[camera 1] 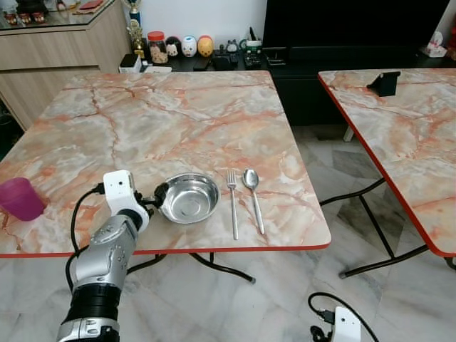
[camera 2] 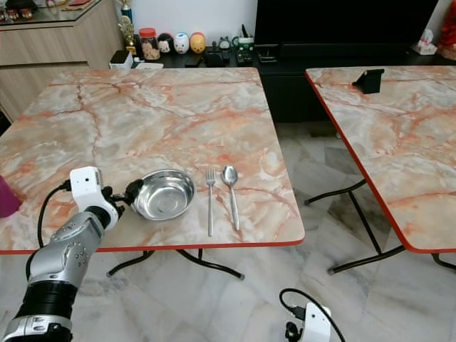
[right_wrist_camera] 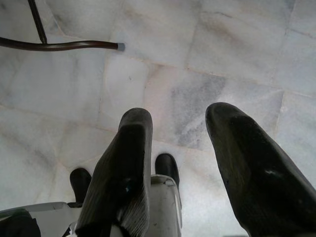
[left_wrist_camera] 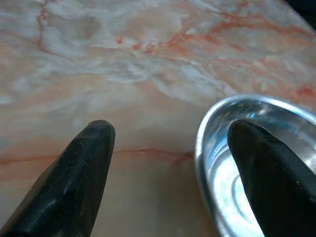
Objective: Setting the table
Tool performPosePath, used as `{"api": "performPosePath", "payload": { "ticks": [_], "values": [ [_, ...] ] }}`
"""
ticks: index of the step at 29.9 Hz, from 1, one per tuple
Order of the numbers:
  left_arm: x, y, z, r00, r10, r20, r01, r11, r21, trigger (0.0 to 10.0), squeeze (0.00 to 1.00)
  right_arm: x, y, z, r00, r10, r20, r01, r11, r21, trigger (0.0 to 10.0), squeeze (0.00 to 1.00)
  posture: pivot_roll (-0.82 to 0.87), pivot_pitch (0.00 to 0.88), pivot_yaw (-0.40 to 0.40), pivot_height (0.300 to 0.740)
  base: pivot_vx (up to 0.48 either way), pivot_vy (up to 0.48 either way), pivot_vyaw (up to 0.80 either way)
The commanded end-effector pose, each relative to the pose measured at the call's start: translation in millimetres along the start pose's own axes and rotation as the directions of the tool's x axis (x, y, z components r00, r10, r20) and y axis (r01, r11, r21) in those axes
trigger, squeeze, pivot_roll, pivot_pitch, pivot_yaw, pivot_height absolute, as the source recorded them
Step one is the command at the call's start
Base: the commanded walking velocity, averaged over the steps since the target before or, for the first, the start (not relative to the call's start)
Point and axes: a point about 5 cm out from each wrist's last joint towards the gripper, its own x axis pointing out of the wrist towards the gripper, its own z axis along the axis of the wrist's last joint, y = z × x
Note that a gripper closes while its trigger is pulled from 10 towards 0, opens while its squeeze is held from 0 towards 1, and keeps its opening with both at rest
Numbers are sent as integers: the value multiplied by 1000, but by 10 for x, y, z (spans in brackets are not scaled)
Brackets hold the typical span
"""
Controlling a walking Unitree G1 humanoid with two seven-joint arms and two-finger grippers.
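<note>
our left tool (camera 1: 161,194) stands wide, one finger (left_wrist_camera: 261,173) inside the bowl (camera 1: 189,198), one outside its rim, above the tabletop (camera 1: 178,121). fork (camera 1: 232,203) and spoon (camera 1: 253,196) lie beyond the bowl. the right tool (right_wrist_camera: 177,168) hangs open, far off.

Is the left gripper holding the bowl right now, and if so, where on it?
The left gripper straddles the steel bowl's rim on its left side, one finger inside, one outside. The fingers are open, so nothing is clamped. The right gripper hangs empty.

Bowl (camera 1: 189,198) on table (camera 1: 178,114) (near front edge); fork (camera 1: 232,201), spoon (camera 1: 252,197) right; cup (camera 1: 21,199) far left.
</note>
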Motion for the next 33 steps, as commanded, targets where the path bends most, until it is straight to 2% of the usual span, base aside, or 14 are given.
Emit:
{"api": "performPosePath", "payload": {
  "ticks": [1,13,19,26,33],
  "values": [
    [0,1,-5,1000,-9,-24,9,999,36,10000,0,0,-3,-1,1000,-5,-1,5,1000,10,10000,0,45,0,10,740,0,0,0],
    [-30,-31,-33,996,-57,-62,62,995,81,10000,0,2,2,3,1000,-5,0,5,1000,7,10000,0,47,0,11,740,0,0,0],
    [-18,-102,-38,992,-87,-90,98,987,130,10000,0,3,9,2,1000,0,-1,0,1000,8,10000,0,48,0,13,740,0,0,0],
    [15,-150,-91,989,-91,-113,106,986,131,10000,0,3,16,3,1000,0,-1,0,1000,7,10000,0,43,0,17,740,0,0,0],
    [75,-199,-60,989,-95,-118,111,984,138,10000,0,3,17,0,1000,3,-4,-3,1000,-3,10000,0,42,0,20,740,0,0,0]
  ]
}}
